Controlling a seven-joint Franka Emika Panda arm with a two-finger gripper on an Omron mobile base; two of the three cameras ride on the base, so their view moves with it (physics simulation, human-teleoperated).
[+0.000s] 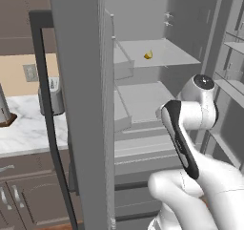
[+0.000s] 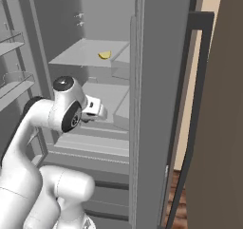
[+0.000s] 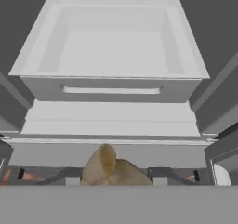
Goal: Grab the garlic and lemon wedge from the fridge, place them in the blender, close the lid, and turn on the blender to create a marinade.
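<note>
The fridge point(image 1: 81, 105) stands open, its door point(image 2: 161, 100) swung wide. On its upper shelf lies the yellow lemon wedge point(image 1: 148, 55) point(image 2: 105, 55). My gripper point(image 2: 98, 110) reaches into the fridge at the level of the middle shelf, below the wedge. In the hand view the tan garlic point(image 3: 114, 169) sits right at the fingers, close to the camera, and the gripper is shut on it; the fingertips themselves show on either side of it. The blender and the lid are out of view.
Below the hand a pale open drawer point(image 3: 111, 46) and lower fridge ledges show. Door racks point(image 2: 12, 42) line the left side. The black bar handle point(image 1: 45, 109) stands before a marble counter point(image 1: 24, 129) with a grey canister point(image 1: 56, 98).
</note>
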